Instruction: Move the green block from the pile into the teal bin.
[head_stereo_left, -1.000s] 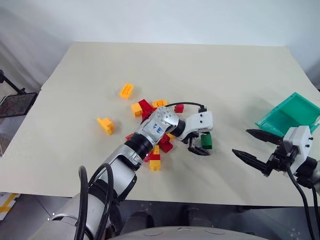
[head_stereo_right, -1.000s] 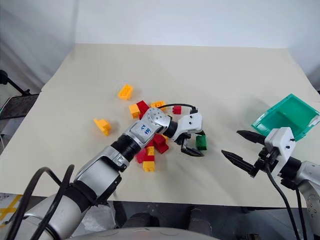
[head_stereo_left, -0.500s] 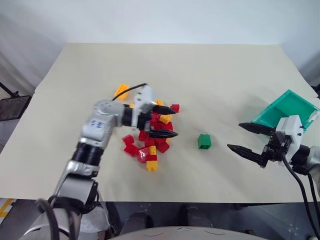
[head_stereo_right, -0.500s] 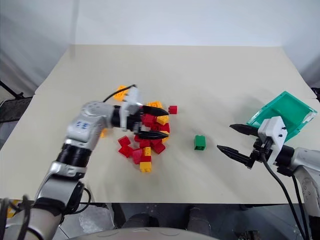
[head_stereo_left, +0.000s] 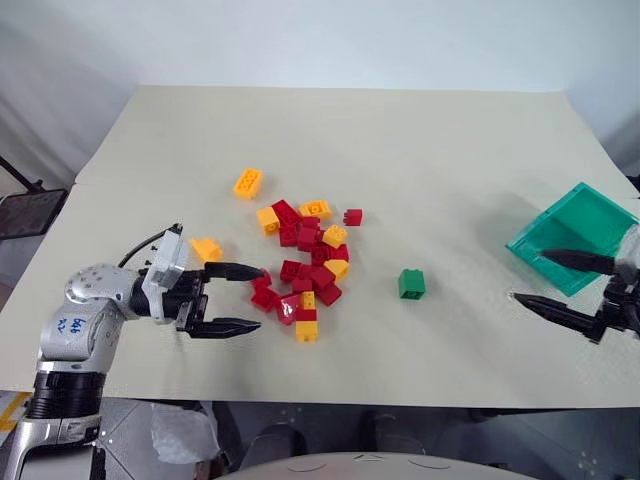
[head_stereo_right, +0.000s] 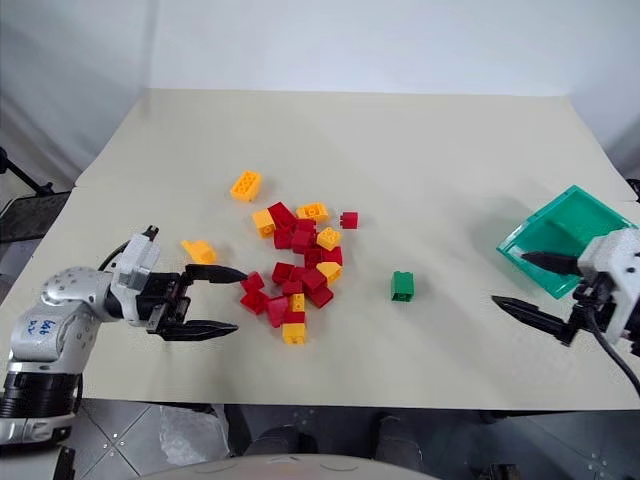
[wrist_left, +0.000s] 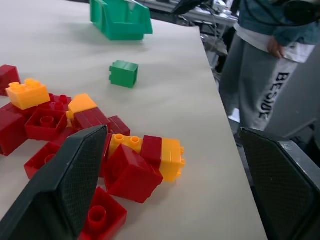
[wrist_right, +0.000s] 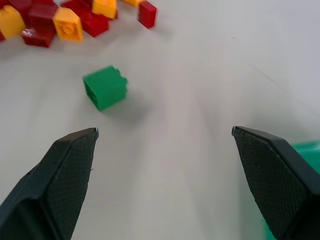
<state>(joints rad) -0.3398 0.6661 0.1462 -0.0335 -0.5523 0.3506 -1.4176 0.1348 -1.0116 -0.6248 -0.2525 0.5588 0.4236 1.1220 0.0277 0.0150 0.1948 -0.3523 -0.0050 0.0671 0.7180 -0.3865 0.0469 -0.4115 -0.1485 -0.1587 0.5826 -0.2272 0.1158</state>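
The green block (head_stereo_left: 411, 284) sits alone on the surface (head_stereo_left: 450, 160), clear of the pile (head_stereo_left: 305, 262), ahead of my right tool (head_stereo_left: 566, 284), which gapes wide and empty beside the teal bin (head_stereo_left: 575, 235); my left tool (head_stereo_left: 232, 298), also wide, lies beyond the pile; the right is nearer.

green block (head_stereo_left: 411, 284) alone between pile (head_stereo_left: 304, 262), teal bin (head_stereo_left: 575, 237)
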